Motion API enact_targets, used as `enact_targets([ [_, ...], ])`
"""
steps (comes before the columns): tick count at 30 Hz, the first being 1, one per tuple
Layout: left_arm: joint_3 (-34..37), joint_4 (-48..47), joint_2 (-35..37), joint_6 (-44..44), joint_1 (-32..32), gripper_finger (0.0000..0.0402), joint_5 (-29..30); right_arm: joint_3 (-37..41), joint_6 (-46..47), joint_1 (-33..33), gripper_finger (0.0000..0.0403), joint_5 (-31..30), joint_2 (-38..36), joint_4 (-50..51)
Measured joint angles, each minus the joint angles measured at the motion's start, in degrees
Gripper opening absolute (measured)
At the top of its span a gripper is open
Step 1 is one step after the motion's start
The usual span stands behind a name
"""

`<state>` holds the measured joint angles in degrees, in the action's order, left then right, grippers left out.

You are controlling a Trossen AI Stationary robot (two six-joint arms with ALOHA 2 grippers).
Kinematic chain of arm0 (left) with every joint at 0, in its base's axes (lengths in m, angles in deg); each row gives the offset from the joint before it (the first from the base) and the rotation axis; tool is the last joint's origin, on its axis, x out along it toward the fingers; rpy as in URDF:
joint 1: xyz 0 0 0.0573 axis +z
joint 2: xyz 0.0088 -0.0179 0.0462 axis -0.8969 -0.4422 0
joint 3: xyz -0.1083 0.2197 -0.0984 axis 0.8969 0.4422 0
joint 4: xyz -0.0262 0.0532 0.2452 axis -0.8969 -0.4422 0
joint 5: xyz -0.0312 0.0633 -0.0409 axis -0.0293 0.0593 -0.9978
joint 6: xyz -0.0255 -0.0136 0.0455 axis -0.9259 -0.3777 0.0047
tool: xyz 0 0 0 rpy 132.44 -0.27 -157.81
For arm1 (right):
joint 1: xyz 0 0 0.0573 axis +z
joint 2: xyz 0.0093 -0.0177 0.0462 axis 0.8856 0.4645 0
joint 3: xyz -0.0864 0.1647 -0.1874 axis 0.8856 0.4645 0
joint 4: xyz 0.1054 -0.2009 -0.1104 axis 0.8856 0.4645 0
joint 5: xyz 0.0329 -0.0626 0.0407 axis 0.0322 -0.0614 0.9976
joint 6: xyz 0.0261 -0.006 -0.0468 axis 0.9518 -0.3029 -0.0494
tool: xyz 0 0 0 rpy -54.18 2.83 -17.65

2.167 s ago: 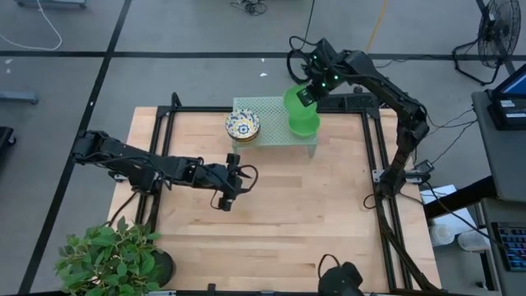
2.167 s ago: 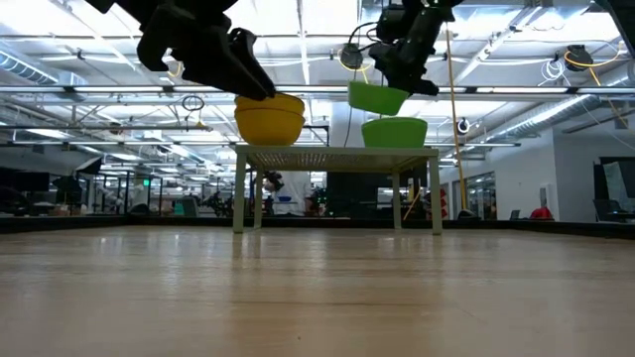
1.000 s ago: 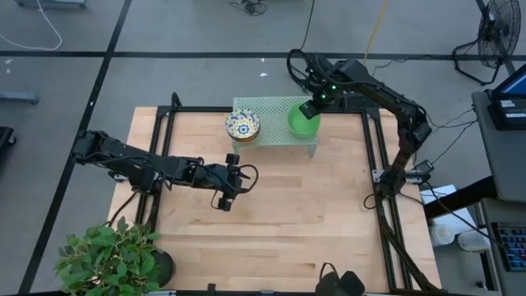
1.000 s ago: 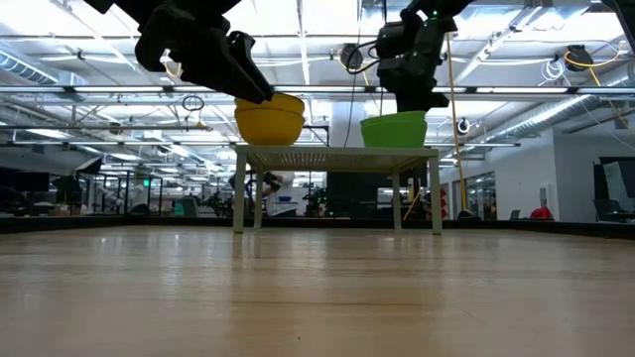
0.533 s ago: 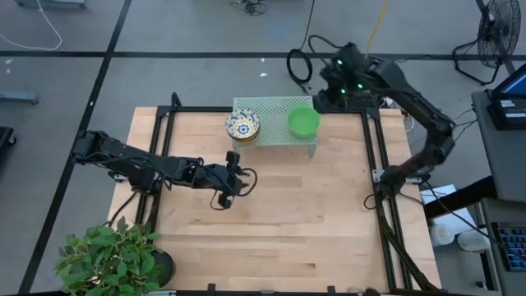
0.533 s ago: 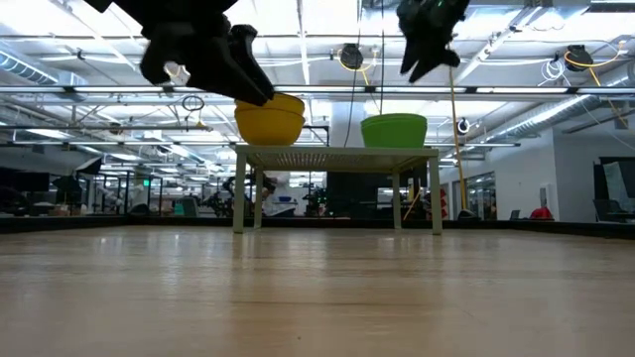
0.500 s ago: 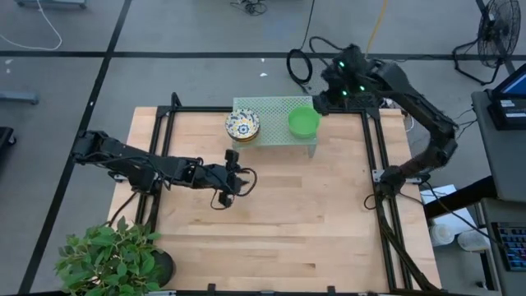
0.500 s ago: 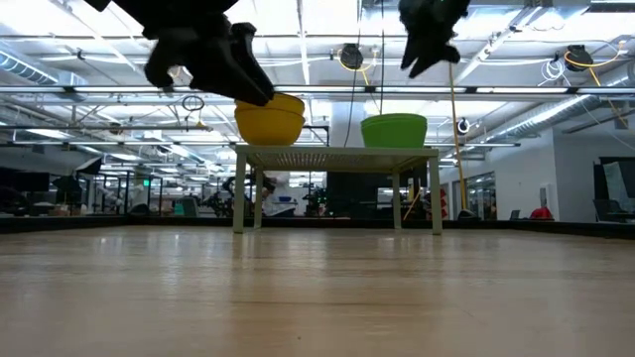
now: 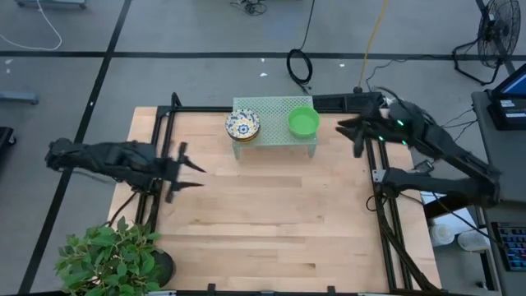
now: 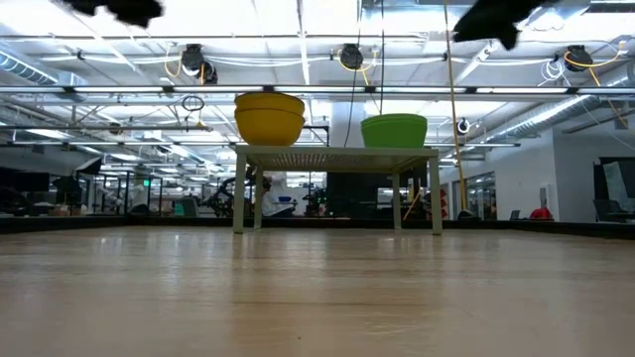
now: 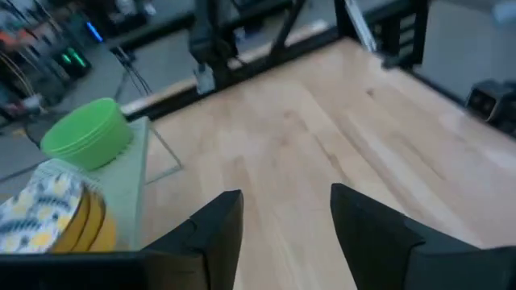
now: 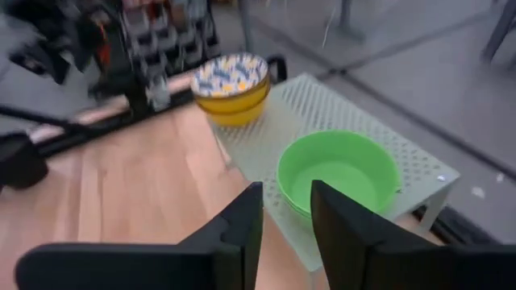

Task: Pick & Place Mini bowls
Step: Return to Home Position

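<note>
High view: green bowls (image 9: 303, 122) and patterned bowls (image 9: 242, 125) sit stacked on the rack (image 9: 275, 107); my left fingers (image 11: 214, 234) and right fingers (image 12: 242, 229) hang apart, empty. Bowls look light, stiff, slick: I'd pinch a rim.

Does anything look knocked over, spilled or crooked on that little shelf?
Nothing stands out. The green bowls and the patterned bowls sit in two neat upright stacks on the rack. The left gripper and right gripper hang open, empty.

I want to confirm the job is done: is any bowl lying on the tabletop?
No, the green bowls and the patterned bowls sit on the rack, and none shows on the table.
</note>
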<state>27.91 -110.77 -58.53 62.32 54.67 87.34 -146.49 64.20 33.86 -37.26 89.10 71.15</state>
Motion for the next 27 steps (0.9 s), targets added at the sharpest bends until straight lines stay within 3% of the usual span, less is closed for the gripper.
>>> enact_targets([
  [3, 7.3, 0.07, 13.31, -1.27, 0.92, 0.0198, 0.13, 7.4, 0.57, 1.22, 0.0084, -2.87, -9.6, -3.8],
  [9, 21.66, 6.42, 36.22, -3.14, 1.87, 0.0203, 8.15, 18.76, -2.51, 2.85, 0.0056, -4.23, -23.22, -13.62],
  [14, 26.94, 16.27, 34.23, -4.64, 3.87, 0.0193, 15.51, 27.21, -5.3, 4.62, 0.0029, -3.81, -28.44, -20.0],
  [16, 27.91, 16.65, 33.7, -6.98, 5.3, 0.0189, 15.4, 30.74, -6.61, 5.05, 0.0018, -2.64, -29.97, -21.57],
  [22, 30.14, 17.91, 34.28, -12.27, 8.27, 0.018, 2.34, 39.04, -7.84, 5.24, 0.0002, 5.81, -32.64, -31.42],
  [27, 34.15, 23.79, 34.42, -15.62, 9.31, 0.0177, 1.83, 45.74, -7.36, 5.35, 0.0001, 12.62, -34.34, -38.87],
])
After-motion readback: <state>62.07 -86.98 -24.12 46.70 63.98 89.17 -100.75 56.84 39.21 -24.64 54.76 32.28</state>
